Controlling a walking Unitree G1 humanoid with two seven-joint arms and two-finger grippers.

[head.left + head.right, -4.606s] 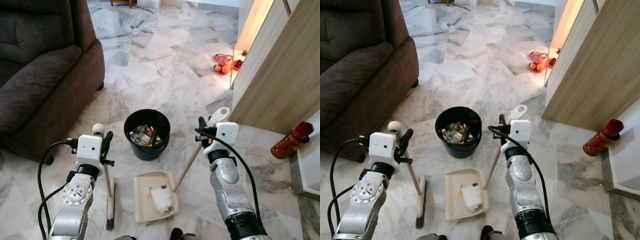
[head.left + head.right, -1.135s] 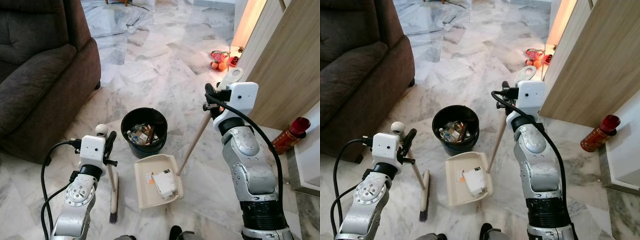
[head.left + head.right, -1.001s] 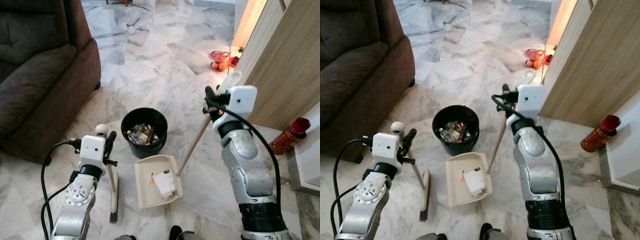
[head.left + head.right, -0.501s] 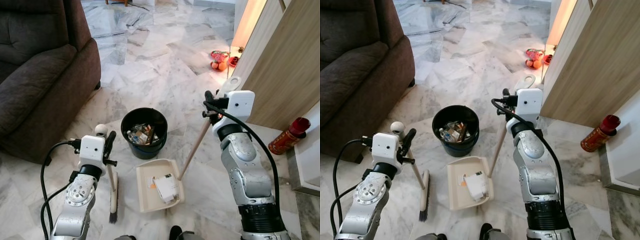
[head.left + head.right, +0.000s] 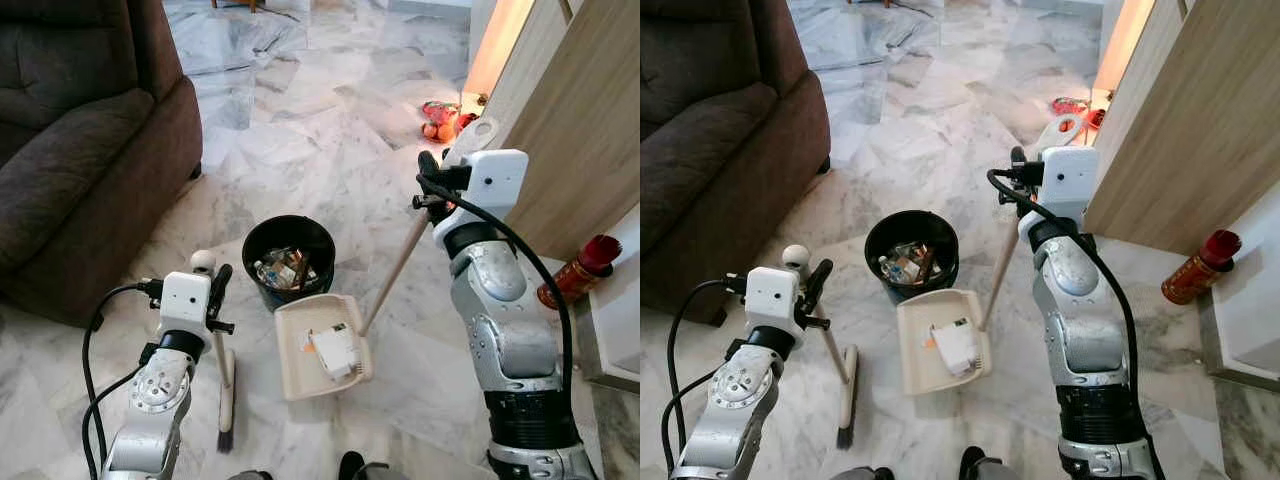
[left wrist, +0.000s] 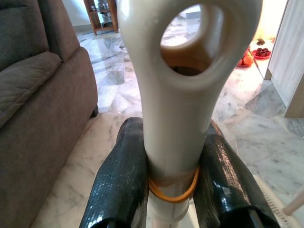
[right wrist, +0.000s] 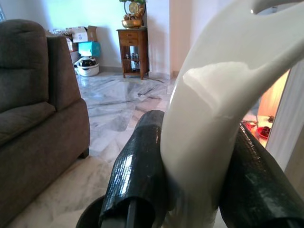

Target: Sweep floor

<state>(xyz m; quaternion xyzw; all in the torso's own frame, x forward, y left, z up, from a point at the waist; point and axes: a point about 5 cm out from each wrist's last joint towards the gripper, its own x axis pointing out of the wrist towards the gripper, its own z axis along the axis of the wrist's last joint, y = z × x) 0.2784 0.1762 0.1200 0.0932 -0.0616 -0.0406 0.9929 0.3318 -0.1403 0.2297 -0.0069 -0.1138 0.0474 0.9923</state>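
Currently the right gripper is clenching the pale upper end of the dustpan's long handle, both black fingers pressing against it in the right wrist view, and is holding it raised near the wooden cabinet. Hanging from that handle, the cream dustpan is tilting with its far edge just beside the black bin, a white box-like piece of litter lying in it. Meanwhile the left gripper is gripping the top of the broom, its fingers closing on either side of the cream looped handle end, while the brush head is resting on the marble floor to the left of the dustpan. Beside the robot's left arm a brown sofa is standing, and a red can is sitting by the cabinet's foot.
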